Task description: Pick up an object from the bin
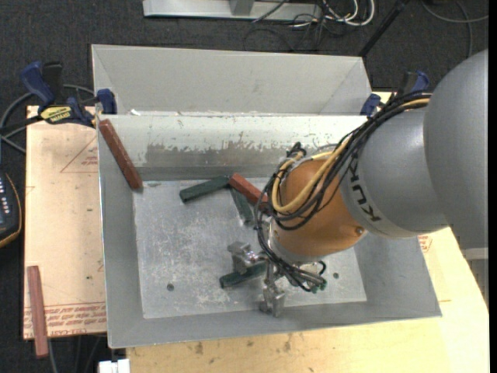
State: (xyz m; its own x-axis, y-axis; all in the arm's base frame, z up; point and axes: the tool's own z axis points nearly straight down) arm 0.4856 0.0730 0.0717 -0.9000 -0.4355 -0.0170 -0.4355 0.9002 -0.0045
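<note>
Reaching low into the bin (155, 270), the claw (270, 292) sits beside a dark green bar (235, 279); its width I cannot tell.

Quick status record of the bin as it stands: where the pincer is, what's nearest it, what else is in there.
pincer: low over the floor of the bin, front centre, below the orange wrist cover
nearest thing: dark green block, flat on the floor, right at the pincer
holding anything: cannot tell
near back wall: dark green bar; red-brown bar, its end hidden behind the arm
left side: long brown bar leaning in the back-left corner
</note>
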